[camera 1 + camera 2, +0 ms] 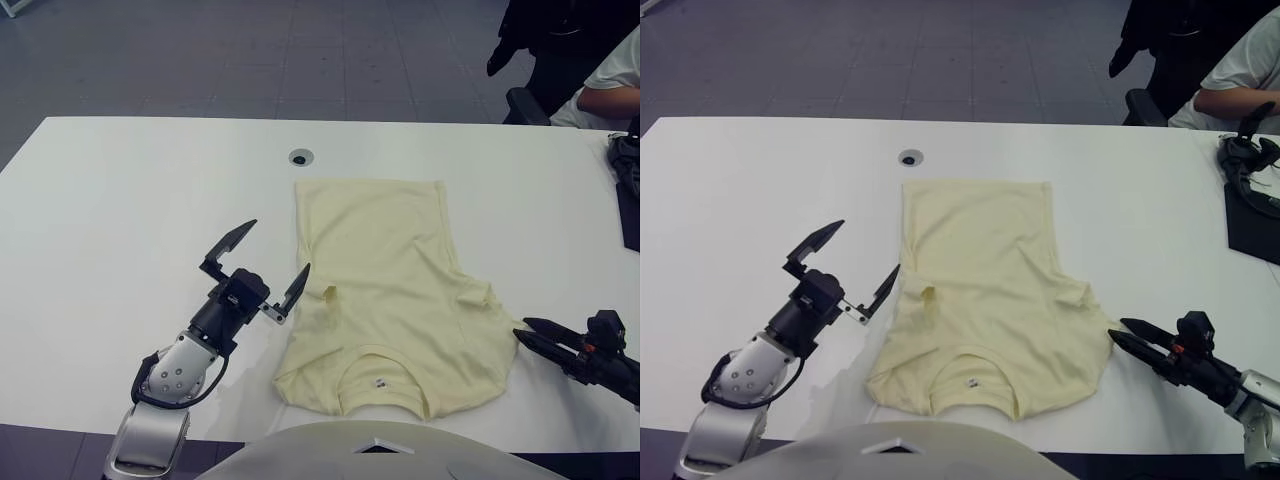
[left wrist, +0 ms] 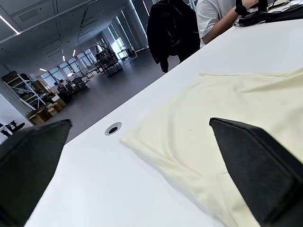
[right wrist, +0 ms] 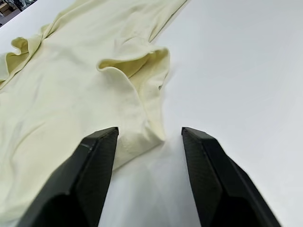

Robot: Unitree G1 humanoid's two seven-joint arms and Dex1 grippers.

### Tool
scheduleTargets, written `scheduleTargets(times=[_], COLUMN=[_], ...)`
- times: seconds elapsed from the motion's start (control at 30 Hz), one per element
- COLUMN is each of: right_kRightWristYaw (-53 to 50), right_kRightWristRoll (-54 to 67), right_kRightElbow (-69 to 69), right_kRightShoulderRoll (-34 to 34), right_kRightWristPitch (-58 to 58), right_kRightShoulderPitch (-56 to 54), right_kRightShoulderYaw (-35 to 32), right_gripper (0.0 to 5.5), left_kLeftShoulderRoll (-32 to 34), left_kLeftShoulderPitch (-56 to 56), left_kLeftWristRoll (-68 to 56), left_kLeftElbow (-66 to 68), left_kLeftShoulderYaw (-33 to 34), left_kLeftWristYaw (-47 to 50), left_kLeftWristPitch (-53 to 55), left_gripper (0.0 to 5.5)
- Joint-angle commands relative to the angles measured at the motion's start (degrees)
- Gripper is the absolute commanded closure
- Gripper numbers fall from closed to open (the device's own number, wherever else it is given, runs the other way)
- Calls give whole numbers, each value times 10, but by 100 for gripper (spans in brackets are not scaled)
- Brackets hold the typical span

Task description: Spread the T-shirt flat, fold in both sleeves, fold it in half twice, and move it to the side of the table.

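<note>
A pale yellow T-shirt [image 1: 385,290] lies on the white table [image 1: 120,200], collar toward me and hem at the far side, with only the left sleeve tucked in and some wrinkles at the shoulders. My left gripper [image 1: 278,248] stands open just left of the shirt, one fingertip close to the left sleeve fold. In the left wrist view the shirt [image 2: 227,104] spreads beyond the left gripper [image 2: 139,123]. My right gripper [image 1: 1120,330] is low at the shirt's near right corner. In the right wrist view this gripper [image 3: 150,130] is open, with the shirt's curled edge [image 3: 137,61] just ahead of its fingers.
A round cable hole [image 1: 300,157] sits in the table beyond the shirt's far left corner. Black gear and cables [image 1: 1250,190] lie at the table's right edge. Wide bare tabletop stretches on the left and behind the shirt.
</note>
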Motion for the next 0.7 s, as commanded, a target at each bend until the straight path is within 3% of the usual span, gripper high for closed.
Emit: scheduleTargets(times=[0.03,0.37,0.5,0.7], right_kRightWristYaw=[-2,35,44,38], right_kRightWristRoll=[-5,61,121,114], right_kRightElbow=[1,-16,-77,-183], right_kRightShoulderRoll=[7,12,27,46], right_kRightWristPitch=[13,60,107,108], right_kRightShoulderPitch=[-1,-2,0,29], right_kRightShoulderYaw=[10,-31,-46,-10], right_gripper=[381,547,547,547], left_kLeftShoulderRoll=[0,0,-2,0], left_kLeftShoulderPitch=[-4,-7,-5,1], left_kLeftWristRoll=[10,11,11,8], left_kLeftElbow=[15,31,34,35], left_kLeftShoulderYaw=[-5,-6,-9,-11], left_kLeftWristYaw=[-3,-6,-6,-10], left_kLeftWristPitch=[-10,-15,-18,-20], left_gripper=[10,10,10,10])
